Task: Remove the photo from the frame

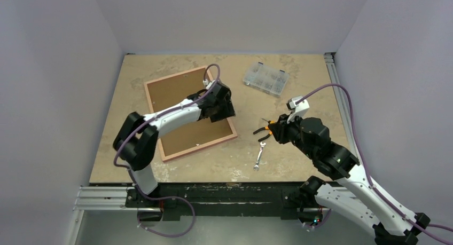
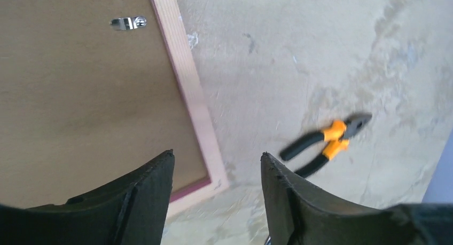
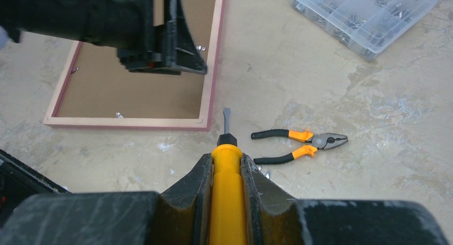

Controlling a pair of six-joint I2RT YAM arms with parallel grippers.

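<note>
The pink frame (image 1: 198, 147) lies face down on the table. Its brown backing board (image 1: 171, 93) faces up, so the photo's printed side is hidden. My left gripper (image 1: 221, 109) hovers over the frame's right side, open and empty. In the left wrist view its fingers (image 2: 217, 157) straddle the frame's rail (image 2: 187, 85) near a corner, and a metal clip (image 2: 128, 23) sits on the backing board (image 2: 80, 95). My right gripper (image 3: 224, 157) is shut on a yellow-handled screwdriver (image 3: 227, 191), whose tip points at the frame's near corner (image 3: 205, 125). It holds the screwdriver above the table, right of the frame (image 1: 278, 130).
Orange-and-black pliers (image 3: 299, 143) lie on the table just right of the screwdriver tip and also show in the left wrist view (image 2: 326, 141). A small wrench (image 1: 259, 156) lies near the front edge. A clear parts box (image 1: 265, 78) stands at the back.
</note>
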